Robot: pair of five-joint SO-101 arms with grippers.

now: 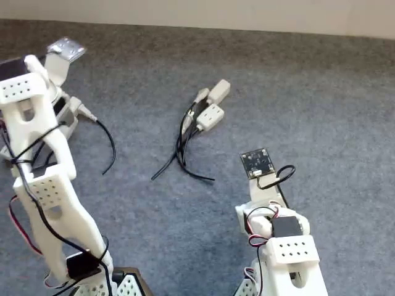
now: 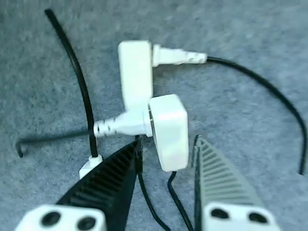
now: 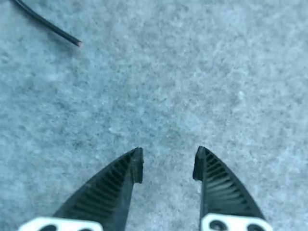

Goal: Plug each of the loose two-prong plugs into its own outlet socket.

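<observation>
The grey carpeted surface (image 1: 321,92) carries two white outlet blocks lying close together near its middle, with black cords (image 1: 183,151) trailing from them toward the arms.

In the left wrist view, the far one of two more outlet blocks (image 2: 136,72) has a white plug (image 2: 175,57) set against its side. The near outlet block (image 2: 168,127) touches the far one and has a second plug (image 2: 120,126) set against its own side. I cannot tell whether either plug is fully seated.

The left end effector (image 2: 167,143) is open. Its fingers stand on either side of the near block's end with a small gap each way, and whether they are down at the block's level is unclear. A small white cord end (image 2: 88,167) shows just behind one finger.

In the high view, a plug (image 1: 82,110) on a short black cord lies just beside the left arm, against the side of the far block, which the arm partly hides.

The right end effector (image 3: 168,161) is open over bare carpet and holds nothing. A cut cord tip (image 3: 72,41) lies well apart from it.
</observation>
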